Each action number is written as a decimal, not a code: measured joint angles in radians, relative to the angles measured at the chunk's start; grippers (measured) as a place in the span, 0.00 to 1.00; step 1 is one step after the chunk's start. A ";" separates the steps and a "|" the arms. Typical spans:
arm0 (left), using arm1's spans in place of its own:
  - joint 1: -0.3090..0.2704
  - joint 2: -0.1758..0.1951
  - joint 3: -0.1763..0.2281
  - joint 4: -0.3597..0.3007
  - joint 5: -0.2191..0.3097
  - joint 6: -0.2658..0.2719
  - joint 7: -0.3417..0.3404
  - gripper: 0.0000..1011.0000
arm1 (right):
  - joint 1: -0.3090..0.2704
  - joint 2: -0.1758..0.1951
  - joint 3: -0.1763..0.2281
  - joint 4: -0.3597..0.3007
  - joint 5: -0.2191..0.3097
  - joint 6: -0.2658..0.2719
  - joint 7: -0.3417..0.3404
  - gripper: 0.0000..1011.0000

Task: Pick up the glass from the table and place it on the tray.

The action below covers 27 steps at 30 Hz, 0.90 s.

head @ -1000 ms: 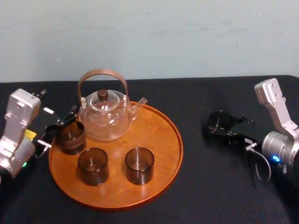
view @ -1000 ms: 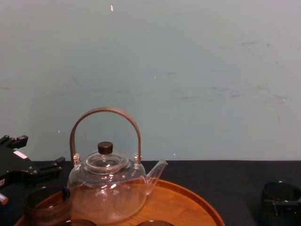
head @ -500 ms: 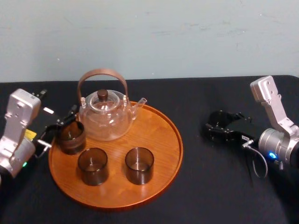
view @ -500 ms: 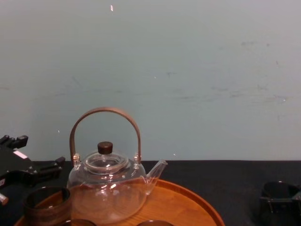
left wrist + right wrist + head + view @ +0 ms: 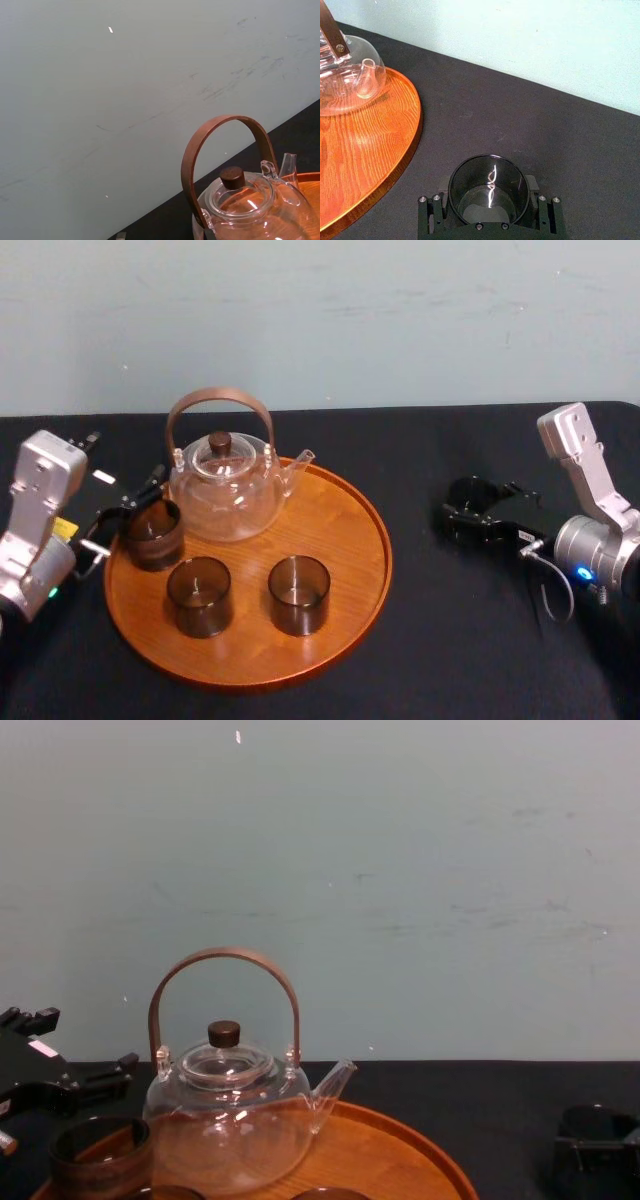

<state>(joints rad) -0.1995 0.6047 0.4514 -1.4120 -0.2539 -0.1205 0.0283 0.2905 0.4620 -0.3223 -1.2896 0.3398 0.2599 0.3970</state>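
A dark smoked glass (image 5: 467, 496) sits low over the black table (image 5: 440, 640), to the right of the round wooden tray (image 5: 345, 560). My right gripper (image 5: 474, 515) is shut on the glass; in the right wrist view the glass (image 5: 489, 186) stands upright between the black fingers (image 5: 433, 212). The chest view has this glass (image 5: 596, 1123) at the lower right. My left gripper (image 5: 126, 514) is open at the tray's left edge, beside another dark glass (image 5: 153, 532) that stands on the tray.
A clear glass teapot (image 5: 224, 490) with a brown hoop handle stands at the back of the tray. Two more dark glasses (image 5: 199, 595) (image 5: 298, 593) stand at the tray's front. Bare black cloth lies between the tray rim (image 5: 412, 145) and my right gripper.
My right gripper has shifted slightly to the left and closed on the glass, which has stayed in place. The left arm and everything on the tray have stayed still.
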 joint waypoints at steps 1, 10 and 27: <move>0.000 0.000 0.000 0.000 0.000 0.000 0.000 0.99 | 0.000 0.000 0.000 0.000 0.000 0.000 0.000 0.89; 0.000 0.000 0.000 0.000 0.000 0.000 0.000 0.99 | -0.001 0.000 0.001 -0.001 0.001 0.001 0.000 0.89; 0.000 0.000 0.000 0.000 0.000 0.000 0.000 0.99 | -0.023 0.031 0.030 -0.106 0.038 0.007 0.019 0.90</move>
<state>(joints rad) -0.1995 0.6047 0.4514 -1.4120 -0.2539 -0.1205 0.0283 0.2677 0.4931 -0.2926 -1.3956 0.3779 0.2667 0.4158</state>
